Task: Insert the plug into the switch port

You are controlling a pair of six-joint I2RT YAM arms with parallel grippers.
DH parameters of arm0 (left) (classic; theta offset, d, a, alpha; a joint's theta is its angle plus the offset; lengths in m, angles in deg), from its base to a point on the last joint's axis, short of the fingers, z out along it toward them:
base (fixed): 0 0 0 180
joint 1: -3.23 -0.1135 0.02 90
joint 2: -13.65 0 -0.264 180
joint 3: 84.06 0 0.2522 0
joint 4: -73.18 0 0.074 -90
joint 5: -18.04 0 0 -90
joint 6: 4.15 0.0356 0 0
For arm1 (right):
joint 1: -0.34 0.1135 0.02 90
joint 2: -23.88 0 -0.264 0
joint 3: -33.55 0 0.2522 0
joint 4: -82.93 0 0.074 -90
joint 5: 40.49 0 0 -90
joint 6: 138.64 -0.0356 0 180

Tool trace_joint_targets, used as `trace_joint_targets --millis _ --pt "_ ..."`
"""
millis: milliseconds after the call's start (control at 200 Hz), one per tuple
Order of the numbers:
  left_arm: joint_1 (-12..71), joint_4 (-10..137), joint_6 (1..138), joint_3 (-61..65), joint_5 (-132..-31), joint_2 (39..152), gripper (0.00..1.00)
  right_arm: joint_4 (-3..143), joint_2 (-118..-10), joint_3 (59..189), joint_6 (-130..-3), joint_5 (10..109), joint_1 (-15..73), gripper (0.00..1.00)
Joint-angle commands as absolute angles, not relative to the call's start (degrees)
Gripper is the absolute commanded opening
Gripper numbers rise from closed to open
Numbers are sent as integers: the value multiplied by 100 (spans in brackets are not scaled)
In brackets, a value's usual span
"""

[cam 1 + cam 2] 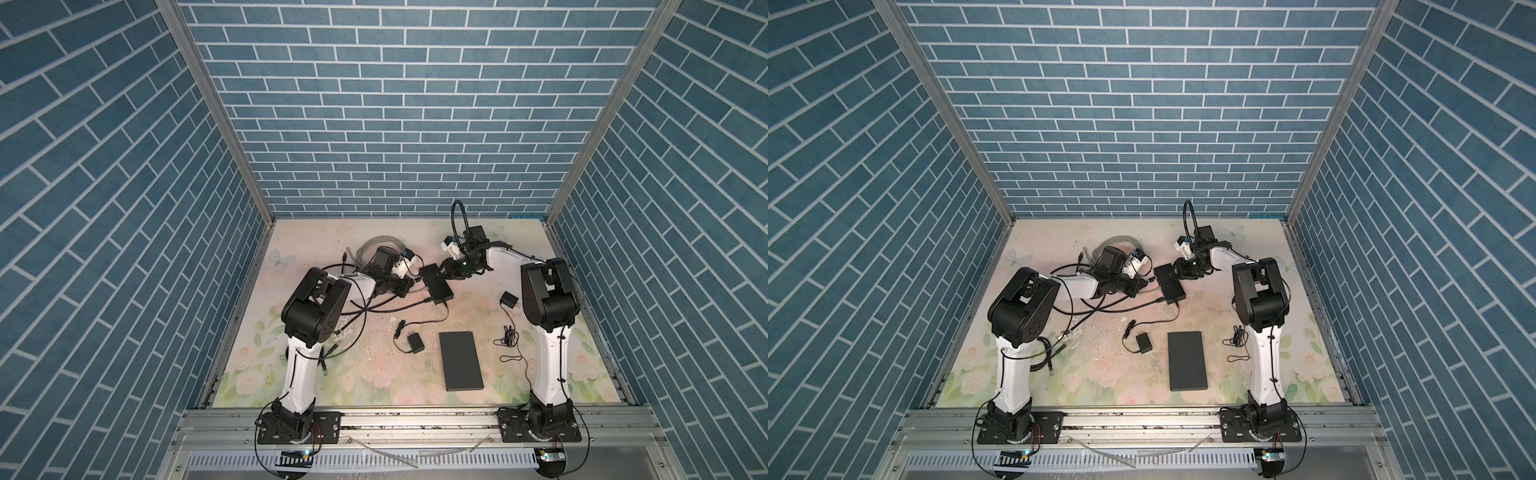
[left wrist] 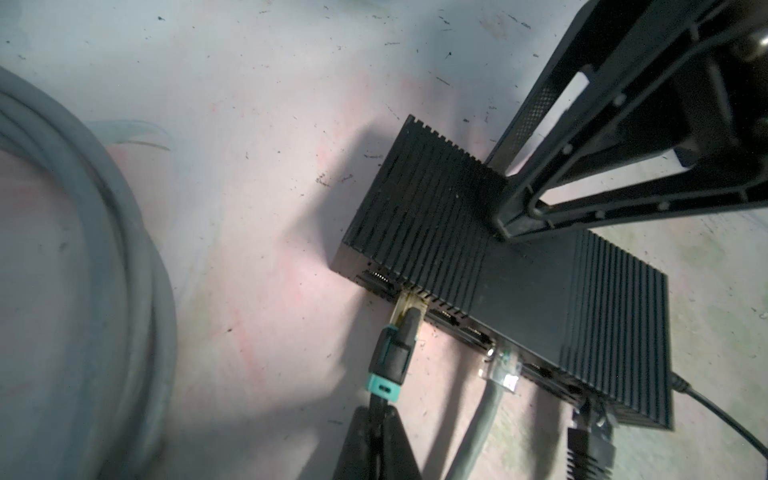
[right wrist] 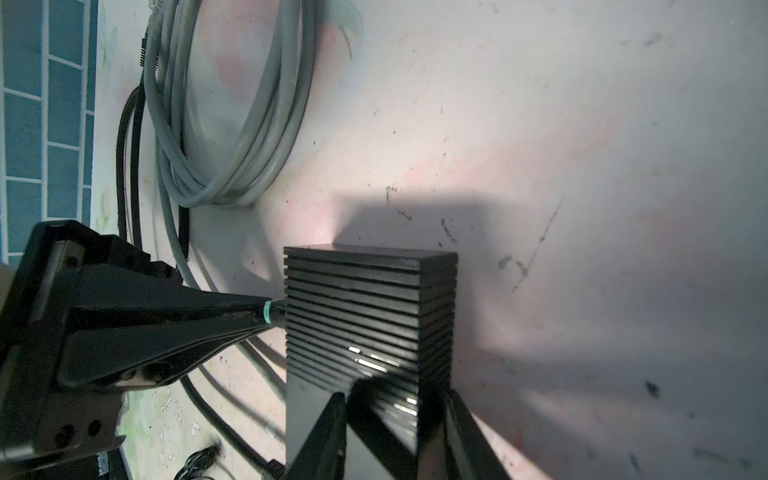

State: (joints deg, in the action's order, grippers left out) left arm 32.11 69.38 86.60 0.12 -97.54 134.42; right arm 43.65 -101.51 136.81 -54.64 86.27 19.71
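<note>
Left wrist view first. Far to the left lies a grey cable coil [image 2: 83, 257]; in both top views it sits at about ten o'clock from the switch [image 2: 523, 286]. Next comes the left gripper [image 2: 377, 419]. Its fingers are squeezed together on the black cord [image 2: 376, 400] just behind the plug [image 2: 392, 357], the one with the teal collar. The plug's clear tip is right at the mouth of a port [image 2: 409, 297], on the side of the switch that faces nine o'clock in both top views. I think it is partly in, but I cannot see how deep. Two other cords [image 2: 482, 415] are plugged in further along that row.

The switch is a black ribbed box lying flat on the flowery table [image 1: 374, 374]. At its one o'clock corner the right gripper [image 1: 443, 272] reaches in. One finger rests on top of the box and the other sits behind its back edge, so it looks clamped on the switch to brace it.

So the step in hand is the push-in. The next move needs a straight, gentle push along the plug's own line, with the box kept from sliding. If the plug tips, it may jam.
</note>
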Motion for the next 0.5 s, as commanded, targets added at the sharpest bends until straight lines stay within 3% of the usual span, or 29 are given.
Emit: trace_joint_targets --millis 0,220,495 --pt "3399 6943 8831 236 -10058 13801 1 3400 -10612 13620 -4928 9404 2530 38" --pt "3401 6651 9339 205 -10780 13704 1 2929 -10781 14238 -4577 8686 2471 52" --pt "3404 6689 9358 201 -10808 13722 0 2919 -10980 14809 -4642 8756 2479 50"
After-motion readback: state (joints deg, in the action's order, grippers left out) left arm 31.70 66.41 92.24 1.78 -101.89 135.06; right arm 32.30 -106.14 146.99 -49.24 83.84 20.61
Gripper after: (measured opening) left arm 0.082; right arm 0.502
